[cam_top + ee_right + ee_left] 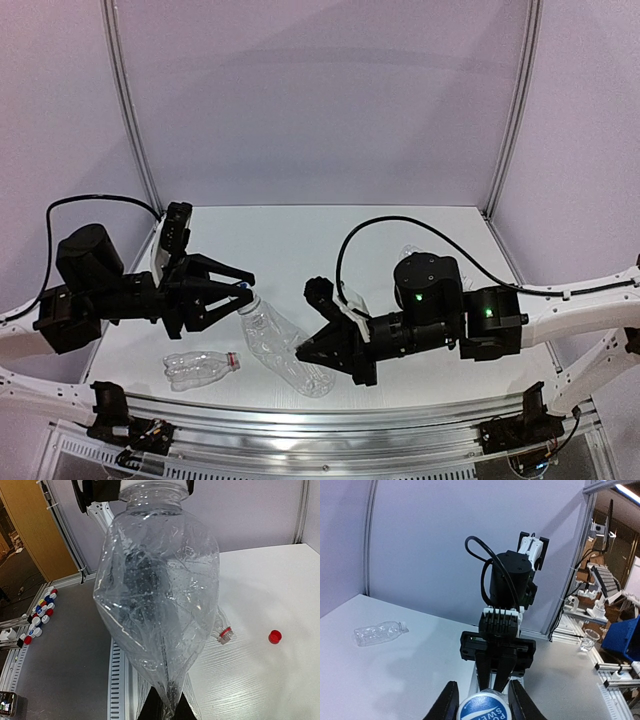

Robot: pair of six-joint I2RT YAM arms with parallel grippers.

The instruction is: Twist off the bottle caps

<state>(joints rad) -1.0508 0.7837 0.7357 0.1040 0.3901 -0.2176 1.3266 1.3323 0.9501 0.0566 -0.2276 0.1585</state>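
Clear bottles (pixel 200 367) (pixel 377 632), three: right claw (pixel 308 352) pinches one bottle (pixel 280 340), left claw (pixel 240 292) grips its cap (pixel 484 709); one red cap (pixel 274 636) loose.

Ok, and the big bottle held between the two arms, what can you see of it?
The bottle is clear thin plastic, looks empty and is badly crumpled, its middle squashed flat. It lies slantwise between the arms, neck toward the left one. The right gripper pinches the flattened middle; the left gripper closes on the cap, blue and white with lettering, sitting on the neck above a white collar.
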